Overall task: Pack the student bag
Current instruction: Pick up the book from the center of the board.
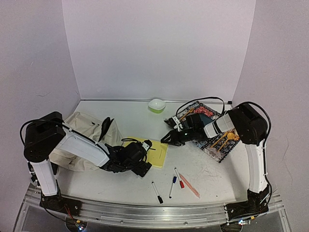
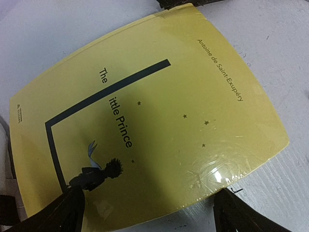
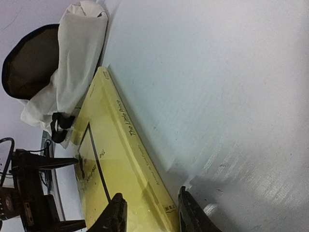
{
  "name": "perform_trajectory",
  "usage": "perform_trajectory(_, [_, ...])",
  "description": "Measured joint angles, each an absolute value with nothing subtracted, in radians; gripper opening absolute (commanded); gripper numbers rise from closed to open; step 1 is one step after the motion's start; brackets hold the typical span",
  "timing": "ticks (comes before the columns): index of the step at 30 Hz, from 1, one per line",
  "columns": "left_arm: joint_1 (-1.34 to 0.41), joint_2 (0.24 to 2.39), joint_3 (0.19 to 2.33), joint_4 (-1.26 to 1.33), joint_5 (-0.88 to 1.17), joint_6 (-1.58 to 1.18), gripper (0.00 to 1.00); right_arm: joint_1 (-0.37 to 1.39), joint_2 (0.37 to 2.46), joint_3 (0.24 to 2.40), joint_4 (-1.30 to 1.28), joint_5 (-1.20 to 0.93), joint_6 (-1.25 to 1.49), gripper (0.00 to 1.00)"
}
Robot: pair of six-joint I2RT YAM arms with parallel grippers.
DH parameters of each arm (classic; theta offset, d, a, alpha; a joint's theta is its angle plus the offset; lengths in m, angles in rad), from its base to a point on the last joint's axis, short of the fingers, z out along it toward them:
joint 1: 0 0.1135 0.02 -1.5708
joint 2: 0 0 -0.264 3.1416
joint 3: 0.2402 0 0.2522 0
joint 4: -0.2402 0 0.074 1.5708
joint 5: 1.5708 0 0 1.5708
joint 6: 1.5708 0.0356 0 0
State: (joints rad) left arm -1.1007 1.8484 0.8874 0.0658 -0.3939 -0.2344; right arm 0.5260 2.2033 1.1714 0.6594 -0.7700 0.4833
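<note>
The student bag (image 1: 84,133) lies crumpled at the left of the table, cream fabric with black straps; it also shows in the right wrist view as the bag (image 3: 79,58). Just right of it lies a yellow book (image 1: 155,153), "The Little Prince". My left gripper (image 1: 141,157) hovers over the book's near-left part, jaws open wide. In its own view the book (image 2: 145,111) fills the frame and the left gripper (image 2: 147,217) straddles its lower edge. My right gripper (image 3: 152,215) stands open around the book (image 3: 111,164) at its spine corner, with a small gap on the table side.
A white-and-green bowl (image 1: 156,105) sits at the back centre. A colourful patterned cloth mat lies under my right arm. Several markers (image 1: 173,186) and a pink pen (image 1: 189,186) lie near the front edge. White walls enclose the table.
</note>
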Motion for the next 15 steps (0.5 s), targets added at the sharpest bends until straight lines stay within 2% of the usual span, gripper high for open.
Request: perform_trajectory(15, [-1.099,1.78,0.836,0.023,-0.381,-0.317,0.93,0.533,2.106,1.108,0.489,-0.813,0.273,0.36])
